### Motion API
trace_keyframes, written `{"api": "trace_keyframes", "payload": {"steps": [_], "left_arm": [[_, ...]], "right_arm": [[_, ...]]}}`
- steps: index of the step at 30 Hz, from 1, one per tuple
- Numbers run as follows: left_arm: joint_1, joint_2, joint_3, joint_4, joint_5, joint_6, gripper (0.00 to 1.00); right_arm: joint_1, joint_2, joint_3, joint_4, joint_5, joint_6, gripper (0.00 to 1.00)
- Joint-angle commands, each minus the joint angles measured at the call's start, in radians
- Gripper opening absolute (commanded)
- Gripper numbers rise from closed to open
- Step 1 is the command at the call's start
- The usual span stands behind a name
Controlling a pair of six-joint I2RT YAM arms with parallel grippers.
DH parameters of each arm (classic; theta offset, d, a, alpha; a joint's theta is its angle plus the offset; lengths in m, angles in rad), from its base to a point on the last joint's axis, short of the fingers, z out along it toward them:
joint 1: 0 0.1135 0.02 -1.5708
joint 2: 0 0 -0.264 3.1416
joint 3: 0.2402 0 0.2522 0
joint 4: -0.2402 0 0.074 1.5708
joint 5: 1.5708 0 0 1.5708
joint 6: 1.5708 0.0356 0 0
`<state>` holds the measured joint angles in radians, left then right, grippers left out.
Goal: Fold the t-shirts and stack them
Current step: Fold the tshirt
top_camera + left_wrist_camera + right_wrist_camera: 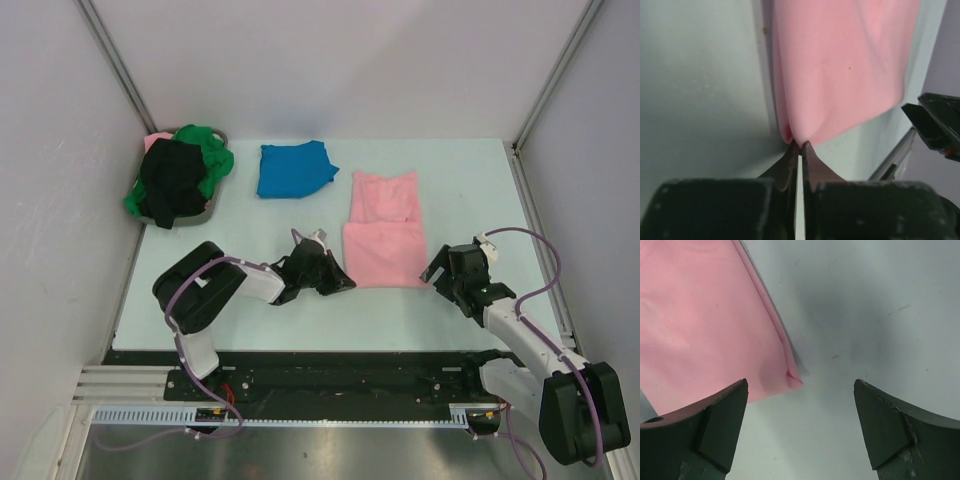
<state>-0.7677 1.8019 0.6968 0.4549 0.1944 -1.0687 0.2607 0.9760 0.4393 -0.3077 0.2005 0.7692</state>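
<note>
Corners of light pink t-shirt (385,235), flat at middle-right of worktop (250,230), one per arm: near left corner clenched in left claw (800,145), near right corner inside released, wide right claw (800,385), likely for lifting both into next fold.

1. Left arm (215,290): bulky, rounded black joints joined by a white tube-shaped link.
2. Right arm (545,350): the same build, black joints and a white link, with a small white part near the wrist.
3. A thin greyish-purple cable (553,258) loops loosely along each arm.
4. Both arms stand on a black base rail (350,375), with what may be a small red connector near its left end.
5. Left gripper (799,145): two slim black fingers tapering to points, on a blocky matt black body.
6. Right gripper (800,382): two broad, dark, wedge-shaped fingers with pale scuffs along their edges.
</note>
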Motion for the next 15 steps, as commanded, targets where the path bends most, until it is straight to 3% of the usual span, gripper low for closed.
{"api": "trace_keyframes", "payload": {"steps": [1,5,10,15], "left_arm": [[-0.007,0.04,0.01,-0.082,-0.015,0.0,0.0],[-0.007,0.028,0.006,-0.078,-0.033,0.01,0.0],[-0.007,0.014,-0.003,-0.079,-0.029,0.016,0.0],[-0.007,0.005,-0.026,-0.053,-0.026,0.01,0.0]], "right_arm": [[0.002,0.01,-0.005,0.044,-0.003,-0.01,0.91],[-0.002,0.012,-0.008,0.061,-0.024,-0.007,0.91],[-0.006,0.009,-0.03,0.104,-0.085,0.025,0.82],[-0.005,0.035,-0.048,0.136,-0.101,0.044,0.53]]}}
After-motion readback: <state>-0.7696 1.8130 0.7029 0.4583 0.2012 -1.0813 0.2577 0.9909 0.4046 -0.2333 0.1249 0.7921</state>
